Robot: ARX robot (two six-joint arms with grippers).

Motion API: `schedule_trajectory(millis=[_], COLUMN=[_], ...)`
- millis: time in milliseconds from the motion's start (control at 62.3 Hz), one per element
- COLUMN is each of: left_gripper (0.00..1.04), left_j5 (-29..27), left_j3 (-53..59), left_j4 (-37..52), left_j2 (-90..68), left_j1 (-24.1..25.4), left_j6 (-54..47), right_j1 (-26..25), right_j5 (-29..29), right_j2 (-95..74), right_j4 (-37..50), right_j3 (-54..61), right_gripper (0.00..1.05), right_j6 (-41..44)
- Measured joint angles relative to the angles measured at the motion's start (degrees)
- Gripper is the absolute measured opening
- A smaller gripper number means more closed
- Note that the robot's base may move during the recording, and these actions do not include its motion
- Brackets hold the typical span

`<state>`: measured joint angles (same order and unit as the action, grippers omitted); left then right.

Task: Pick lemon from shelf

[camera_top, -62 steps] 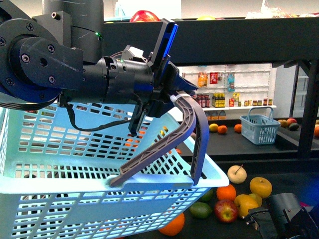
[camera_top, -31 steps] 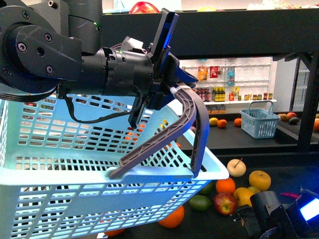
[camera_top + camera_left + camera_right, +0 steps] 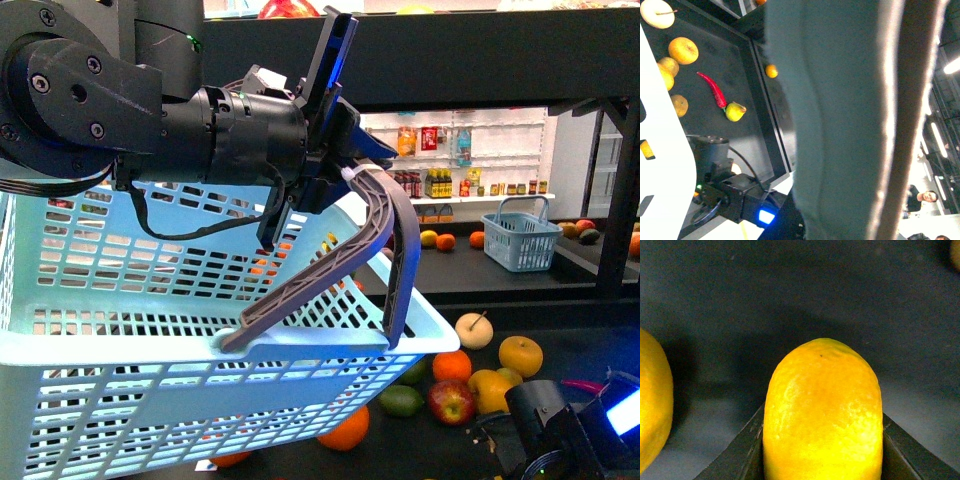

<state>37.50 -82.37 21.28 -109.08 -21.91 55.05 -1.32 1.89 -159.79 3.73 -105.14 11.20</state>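
Observation:
In the right wrist view a yellow lemon (image 3: 822,410) fills the space between the dark fingers (image 3: 747,450) of my right gripper (image 3: 822,445), which is shut on it just above the black shelf deck (image 3: 790,290). The front view shows only the right arm (image 3: 548,435) at the bottom right; the lemon is hidden there. My left gripper (image 3: 345,180) is shut on the grey basket handle (image 3: 388,240) and holds the light blue basket (image 3: 150,350) up in front of the shelf (image 3: 480,60). The handle (image 3: 840,120) blocks most of the left wrist view.
Loose fruit lies on the deck: a red apple (image 3: 452,400), an orange (image 3: 452,367), a green mango (image 3: 402,400), yellow fruits (image 3: 520,355). Another yellow fruit (image 3: 652,405) sits beside the lemon. A red chili (image 3: 712,90) lies further off. A small blue basket (image 3: 520,240) stands behind.
The right arm at the lower right has shifted and turned, so its blue light now shows. The basket and the left gripper have stayed almost where they were.

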Motion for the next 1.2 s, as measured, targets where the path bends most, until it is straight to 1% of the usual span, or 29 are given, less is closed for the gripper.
schedule_trajectory(millis=[96,209,305,369,401,561,642,690,786,914,1203], left_gripper=[0.07,0.07,0.07,0.07,0.07,0.07,0.07,0.07,0.07,0.07,0.07], left_j5=[0.0,0.0,0.0,0.0,0.0,0.0,0.0,0.0,0.0,0.0,0.0], left_j3=[0.0,0.0,0.0,0.0,0.0,0.0,0.0,0.0,0.0,0.0,0.0], left_j4=[0.0,0.0,0.0,0.0,0.0,0.0,0.0,0.0,0.0,0.0,0.0], left_j2=[0.0,0.0,0.0,0.0,0.0,0.0,0.0,0.0,0.0,0.0,0.0], left_j1=[0.0,0.0,0.0,0.0,0.0,0.0,0.0,0.0,0.0,0.0,0.0], left_j6=[0.0,0.0,0.0,0.0,0.0,0.0,0.0,0.0,0.0,0.0,0.0], right_j1=[-0.9,-2.3,-3.7,-4.1,-4.1,-2.6,-1.0,0.7,3.7,6.9,9.8], right_j5=[-0.4,-3.3,-7.6,-11.3,-12.3,-18.2,-20.7,-22.2,-22.9,-23.1,-23.0], right_j2=[4.9,12.6,22.2,28.4,29.8,38.0,40.9,42.7,44.1,44.2,44.2], right_j4=[2.1,4.0,4.9,4.9,4.9,4.5,4.5,4.7,5.1,5.6,7.4], right_j3=[3.2,7.2,11.3,13.3,13.7,15.6,16.1,16.7,17.4,19.3,21.8], right_gripper=[0.45,0.45,0.45,0.45,0.45,0.45,0.45,0.45,0.45,0.45,0.45], right_j6=[-0.2,-1.9,-5.3,-8.5,-9.4,-17.1,-21.0,-23.8,-27.8,-31.0,-33.9])
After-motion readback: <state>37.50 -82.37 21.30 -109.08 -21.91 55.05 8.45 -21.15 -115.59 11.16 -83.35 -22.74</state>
